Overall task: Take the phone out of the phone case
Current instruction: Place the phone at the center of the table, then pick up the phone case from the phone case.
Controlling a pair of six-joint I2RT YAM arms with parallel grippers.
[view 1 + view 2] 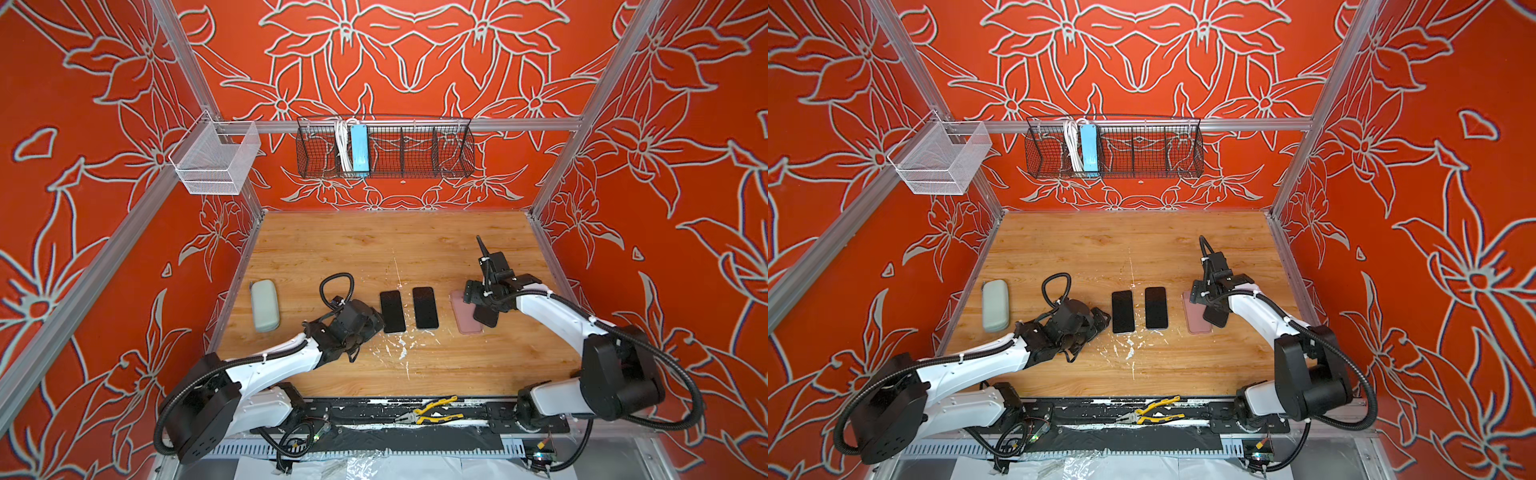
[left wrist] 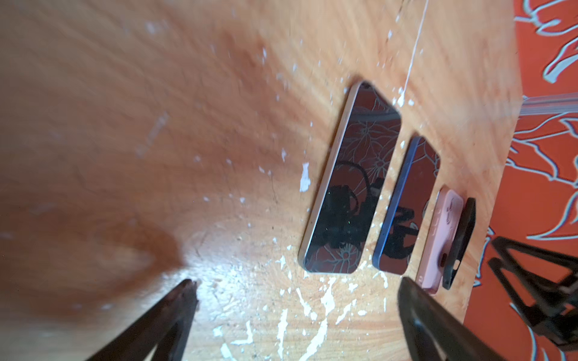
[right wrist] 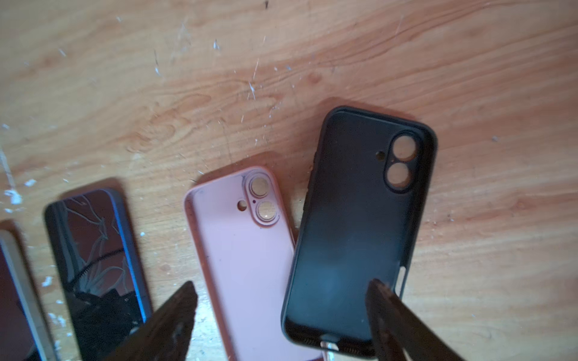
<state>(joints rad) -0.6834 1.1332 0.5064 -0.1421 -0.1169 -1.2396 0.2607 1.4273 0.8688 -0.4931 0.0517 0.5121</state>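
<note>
Yellow-handled pliers lie nearest, on the front rail. I read the left gripper spread, holding nothing. Rightward: a pale-edged phone, a blue-edged phone, then the phone case, empty, open side up, one edge under a black case. The right gripper hangs spread above both cases.
</note>
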